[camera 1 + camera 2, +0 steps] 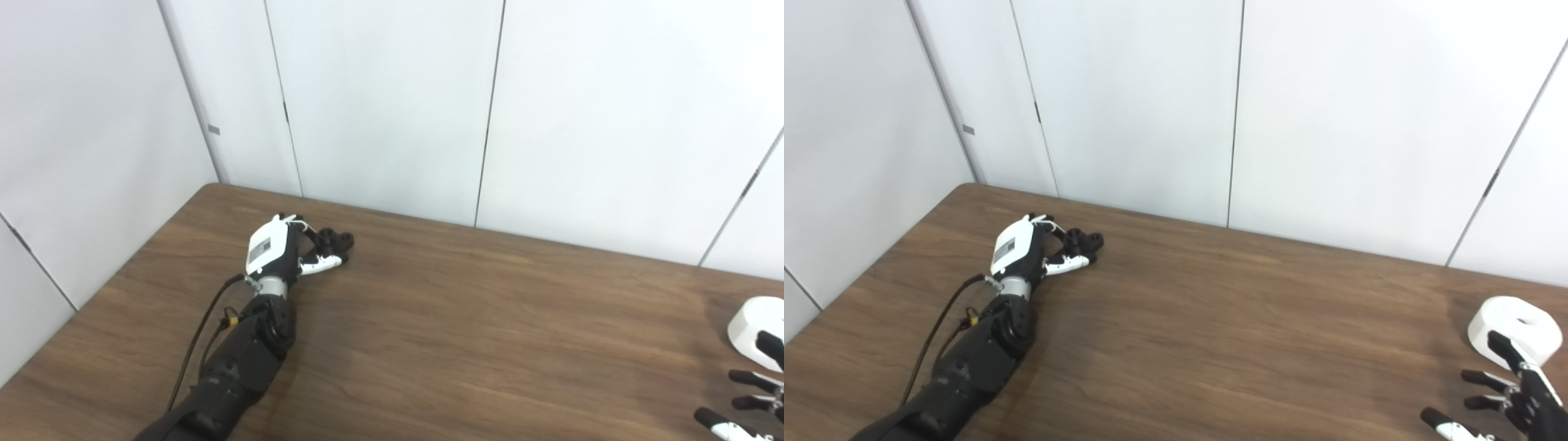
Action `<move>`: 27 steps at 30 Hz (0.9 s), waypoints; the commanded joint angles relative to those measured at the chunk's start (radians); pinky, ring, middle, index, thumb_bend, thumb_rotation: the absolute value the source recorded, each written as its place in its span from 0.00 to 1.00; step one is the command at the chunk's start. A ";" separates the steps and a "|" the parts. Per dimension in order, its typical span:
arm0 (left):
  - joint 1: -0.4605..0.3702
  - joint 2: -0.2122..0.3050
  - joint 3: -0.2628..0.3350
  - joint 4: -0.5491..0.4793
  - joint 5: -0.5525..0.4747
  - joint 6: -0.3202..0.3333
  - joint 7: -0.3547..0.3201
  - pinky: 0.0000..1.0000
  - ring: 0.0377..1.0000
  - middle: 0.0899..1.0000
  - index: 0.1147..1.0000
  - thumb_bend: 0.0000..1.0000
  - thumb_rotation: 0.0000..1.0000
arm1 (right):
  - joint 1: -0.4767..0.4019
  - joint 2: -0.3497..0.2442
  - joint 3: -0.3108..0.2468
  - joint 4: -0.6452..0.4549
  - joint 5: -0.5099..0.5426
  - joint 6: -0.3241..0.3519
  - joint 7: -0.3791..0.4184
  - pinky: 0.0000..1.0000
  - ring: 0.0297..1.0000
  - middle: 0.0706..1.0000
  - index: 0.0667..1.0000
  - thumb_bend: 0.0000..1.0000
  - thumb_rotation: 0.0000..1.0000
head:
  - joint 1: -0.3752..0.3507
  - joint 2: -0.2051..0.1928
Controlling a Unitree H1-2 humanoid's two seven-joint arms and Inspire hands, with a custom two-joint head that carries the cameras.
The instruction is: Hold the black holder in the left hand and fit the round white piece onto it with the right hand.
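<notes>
The black holder [335,240] lies on the brown table [465,318] near its far left corner. My left hand [278,250] lies on the table against it, fingers curled at its far left side and the white-tipped thumb along its base. The round white piece [1516,327], a thick ring with a hole on top, stands at the table's right edge. My right hand [1513,392] is just in front of it, open with its fingers [1507,352] spread, one fingertip reaching the piece's near wall. Much of that hand is cut off by the picture's edge.
White wall panels [392,104] close off the table's far and left sides. A black cable [196,343] loops along my left forearm. Bare wood stretches between the two hands.
</notes>
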 commanded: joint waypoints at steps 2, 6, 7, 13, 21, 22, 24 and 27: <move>0.004 0.025 -0.025 0.038 0.029 0.022 -0.017 0.96 0.97 0.86 0.42 0.52 0.06 | -0.027 -0.021 -0.014 -0.033 0.005 -0.029 -0.005 0.51 0.67 0.87 0.84 0.66 0.13 | 0.001 0.001; 0.011 0.026 -0.031 0.033 0.021 0.014 -0.023 0.97 0.97 0.86 0.42 0.52 0.06 | -0.030 -0.019 -0.012 -0.031 -0.004 -0.028 -0.008 0.52 0.66 0.87 0.85 0.65 0.13 | 0.000 0.001; 0.015 0.026 -0.032 0.031 0.017 0.002 -0.027 0.96 0.97 0.86 0.42 0.52 0.06 | -0.030 -0.018 -0.011 -0.031 -0.007 -0.028 -0.009 0.52 0.66 0.87 0.85 0.65 0.14 | -0.004 0.002; 0.042 0.027 -0.051 -0.024 -0.025 -0.077 -0.119 1.00 0.99 0.89 0.42 0.52 0.06 | -0.038 -0.011 -0.008 -0.018 -0.006 -0.038 -0.011 0.51 0.65 0.86 0.84 0.65 0.13 | -0.025 -0.002; 0.058 -0.001 -0.107 -0.122 -0.086 -0.204 -0.271 1.00 1.00 0.95 0.42 0.52 0.06 | -0.048 0.001 0.002 -0.006 -0.028 -0.056 -0.025 0.49 0.65 0.85 0.83 0.67 0.14 | -0.058 -0.003; 0.058 -0.001 -0.117 -0.130 -0.087 -0.213 -0.285 1.00 1.00 0.97 0.42 0.52 0.06 | -0.049 0.003 0.004 -0.005 -0.030 -0.057 -0.027 0.49 0.65 0.84 0.83 0.67 0.13 | -0.061 -0.002; 0.055 -0.009 -0.138 -0.143 -0.095 -0.243 -0.316 1.00 1.00 0.98 0.42 0.52 0.06 | -0.051 0.007 0.005 -0.004 -0.034 -0.061 -0.030 0.48 0.65 0.84 0.83 0.67 0.12 | -0.072 0.000; 0.048 -0.019 -0.162 -0.152 -0.106 -0.275 -0.352 1.00 1.00 0.99 0.42 0.53 0.06 | -0.055 0.014 0.010 -0.005 -0.046 -0.057 -0.036 0.48 0.65 0.84 0.83 0.67 0.13 | -0.099 0.003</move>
